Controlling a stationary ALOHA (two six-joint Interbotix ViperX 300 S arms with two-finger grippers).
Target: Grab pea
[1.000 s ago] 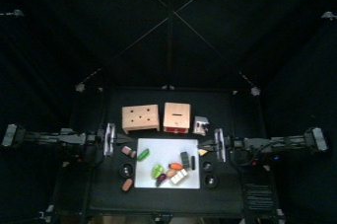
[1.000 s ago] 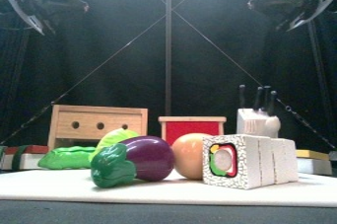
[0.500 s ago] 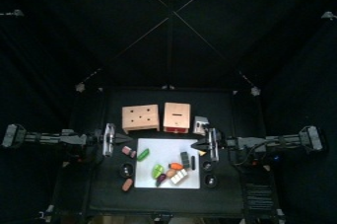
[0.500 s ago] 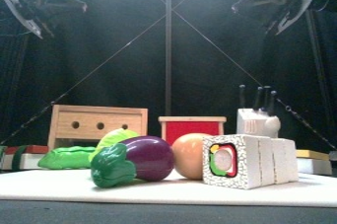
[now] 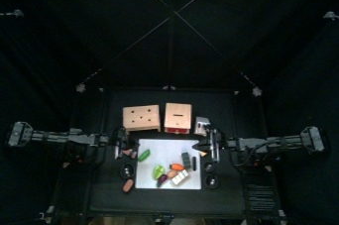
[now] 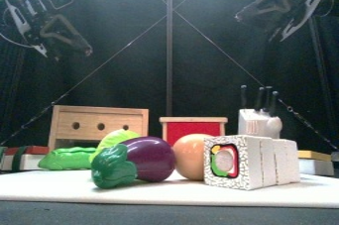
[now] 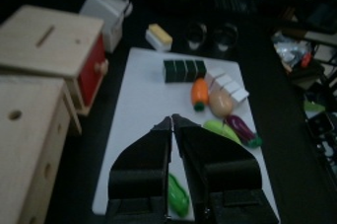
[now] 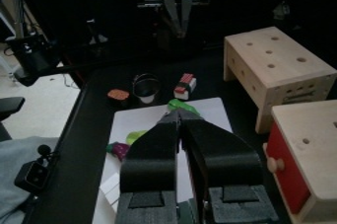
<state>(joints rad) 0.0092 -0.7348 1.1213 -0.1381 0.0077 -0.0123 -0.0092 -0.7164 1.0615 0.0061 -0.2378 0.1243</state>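
Note:
The pea (image 5: 145,155) is a small dark green pod lying at the left edge of the white board (image 5: 167,147). My left gripper (image 5: 122,148) hovers just left of it, above the table, and holds nothing. In the left wrist view the pea (image 7: 176,190) shows through the narrow gap between the jaws of my left gripper (image 7: 172,121), which stand slightly apart. My right gripper (image 5: 208,152) hangs over the board's right edge, and its jaws (image 8: 178,119) are shut and empty. In the front view both grippers (image 6: 54,26) (image 6: 284,6) hang high, and the pea shows at the left.
Two wooden boxes (image 5: 141,118) (image 5: 180,116) and a knife block (image 5: 201,126) stand behind the board. An eggplant (image 6: 139,160), an egg-shaped piece (image 6: 193,155), a sushi roll (image 6: 252,162) and a lime-green piece (image 5: 159,171) crowd the board. Small toys lie left of it.
My left arm has come inward toward the board and lower, and its jaws have parted from shut. My right arm has drifted slightly inward.

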